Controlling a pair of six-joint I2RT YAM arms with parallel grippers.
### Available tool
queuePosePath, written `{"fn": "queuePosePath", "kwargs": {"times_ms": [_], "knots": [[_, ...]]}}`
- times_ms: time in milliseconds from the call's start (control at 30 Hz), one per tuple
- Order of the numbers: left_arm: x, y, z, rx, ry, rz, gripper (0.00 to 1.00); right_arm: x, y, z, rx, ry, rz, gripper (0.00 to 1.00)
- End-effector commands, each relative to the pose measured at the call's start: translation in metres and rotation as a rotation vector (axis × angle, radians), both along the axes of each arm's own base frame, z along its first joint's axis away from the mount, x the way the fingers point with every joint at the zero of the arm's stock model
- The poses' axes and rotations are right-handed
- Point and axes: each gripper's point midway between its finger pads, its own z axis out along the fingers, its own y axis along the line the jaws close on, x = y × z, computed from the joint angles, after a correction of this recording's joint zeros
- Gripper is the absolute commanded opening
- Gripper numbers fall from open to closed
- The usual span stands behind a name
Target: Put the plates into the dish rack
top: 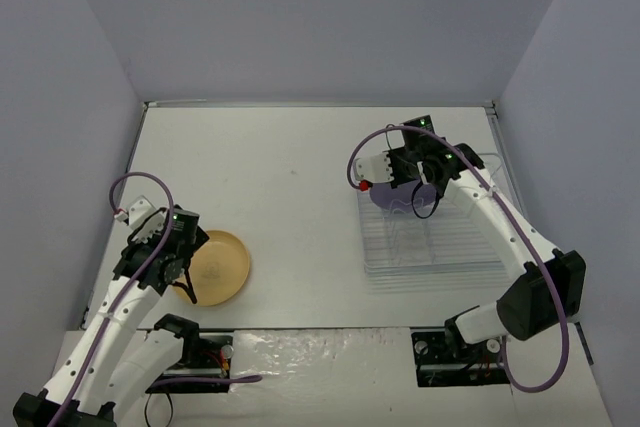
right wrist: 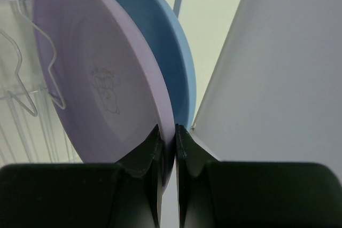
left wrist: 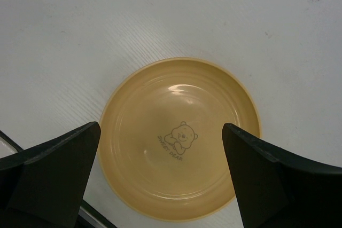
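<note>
While right fingers (right wrist: pixel 168 148) pinch purple plate (right wrist: pixel 96 78) upright in rack (top: pixel 440 247) | left fingers (left wrist: pixel 160 180) spread above yellow plate (left wrist: pixel 179 137)

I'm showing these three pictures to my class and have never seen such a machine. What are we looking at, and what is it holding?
Two robot arms stand at a white table. The overhead picture shows both; the other two come from cameras on each wrist. The left gripper hangs open above a yellow plate lying flat on the table. The right gripper pinches the rim of a purple plate, upright among the wires of the clear dish rack. A blue plate stands right behind it.
</note>
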Motion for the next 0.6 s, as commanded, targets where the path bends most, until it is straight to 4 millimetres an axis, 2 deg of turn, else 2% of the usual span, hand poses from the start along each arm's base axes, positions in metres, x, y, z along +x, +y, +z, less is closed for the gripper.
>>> {"fn": "queuePosePath", "kwargs": {"times_ms": [0,133,500,567], "knots": [[0.009,0.002,0.012,-0.002,-0.039,0.031,0.97,-0.003,0.008,0.004,0.061,0.037,0.010,0.09],[0.008,0.004,0.013,0.007,-0.031,0.040,0.97,-0.009,0.015,0.002,0.108,0.048,0.024,0.12],[0.000,0.012,0.005,0.025,-0.004,0.097,0.97,-0.015,0.011,-0.012,0.103,0.085,-0.002,0.24],[-0.002,0.014,0.004,0.023,-0.004,0.109,0.97,-0.014,0.011,-0.013,0.102,0.087,-0.007,0.31]]}}
